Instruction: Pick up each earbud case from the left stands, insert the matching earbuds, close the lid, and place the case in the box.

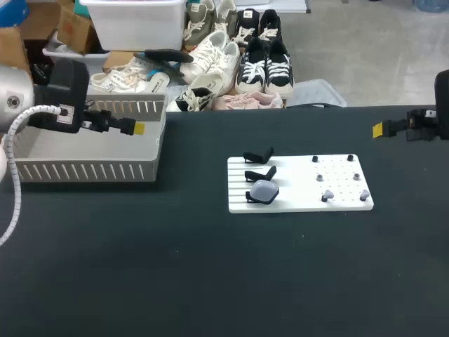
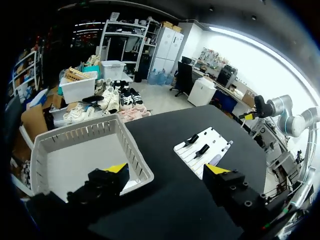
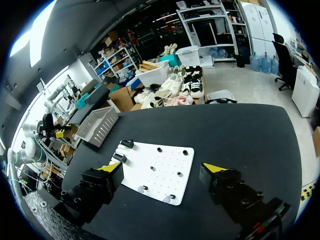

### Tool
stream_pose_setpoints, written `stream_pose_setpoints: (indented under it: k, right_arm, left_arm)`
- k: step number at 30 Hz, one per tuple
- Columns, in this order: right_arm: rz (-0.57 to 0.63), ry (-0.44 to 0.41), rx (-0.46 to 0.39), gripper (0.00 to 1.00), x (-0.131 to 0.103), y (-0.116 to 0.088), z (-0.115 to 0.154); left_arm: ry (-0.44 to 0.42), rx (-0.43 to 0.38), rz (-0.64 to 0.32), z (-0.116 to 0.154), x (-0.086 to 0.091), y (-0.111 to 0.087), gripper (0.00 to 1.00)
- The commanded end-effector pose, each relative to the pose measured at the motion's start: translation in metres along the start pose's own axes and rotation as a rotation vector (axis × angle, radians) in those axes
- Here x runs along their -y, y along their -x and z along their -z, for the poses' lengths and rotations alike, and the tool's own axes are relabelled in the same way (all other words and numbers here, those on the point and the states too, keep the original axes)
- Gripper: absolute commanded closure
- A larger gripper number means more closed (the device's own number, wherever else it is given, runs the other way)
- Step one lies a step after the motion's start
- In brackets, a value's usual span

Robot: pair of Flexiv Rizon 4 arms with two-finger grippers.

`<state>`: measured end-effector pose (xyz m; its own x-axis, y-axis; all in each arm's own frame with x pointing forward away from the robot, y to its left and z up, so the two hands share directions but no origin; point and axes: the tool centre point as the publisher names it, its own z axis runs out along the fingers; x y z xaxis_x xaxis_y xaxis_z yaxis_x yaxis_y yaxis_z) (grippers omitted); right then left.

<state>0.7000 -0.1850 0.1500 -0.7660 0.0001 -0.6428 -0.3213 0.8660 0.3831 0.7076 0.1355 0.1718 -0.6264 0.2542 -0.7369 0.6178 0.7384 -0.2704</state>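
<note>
Earbud case (image 1: 264,191), pale and translucent, sits on the nearest of three black stands (image 1: 260,173) at the left end of a white board (image 1: 337,205). The board lies flat on the black table (image 1: 210,281), a little right of the middle. On its right half, two pale earbuds (image 1: 327,195) rest along the near edge. Four small dark pieces (image 1: 319,176) stand farther back; I cannot tell what they are.

My left gripper (image 2: 167,170) hangs above the right end of the box (image 1: 84,170), a white slatted basket at the far left of the table. Its fingers are spread wide and hold nothing. From my left wrist, one yellow tip is over the box's floor and the other over bare table, with the board ahead.

My right gripper (image 3: 161,167) is at the far right of the table, well apart from the board. Its fingers are likewise spread wide with nothing between them.
</note>
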Motion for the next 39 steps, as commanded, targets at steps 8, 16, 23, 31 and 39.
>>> stream_pose_setpoints:
  k: [8,16,23,31,39]
  right_arm:
    - [0.000,0.000,0.000,0.00,0.000,0.000,0.000]
    - [0.000,0.000,0.000,0.00,0.000,0.000,0.000]
    - [0.000,0.000,0.000,0.00,0.000,0.000,0.000]
    - [0.000,0.000,0.000,0.00,0.000,0.000,0.000]
    - [0.000,0.000,0.000,0.00,0.000,0.000,0.000]
  left_arm:
    - [-0.346,-0.013,-0.435,-0.030,0.031,0.012,0.00]
    - [-0.426,-0.030,-0.653,-0.058,0.058,0.002,0.00]
    - [-0.498,-0.005,-0.778,-0.086,0.077,-0.006,0.00]
    - [-0.567,-0.003,-0.779,-0.124,0.094,-0.012,0.00]
    - [-0.606,-0.012,-0.725,-0.148,0.107,-0.027,0.00]
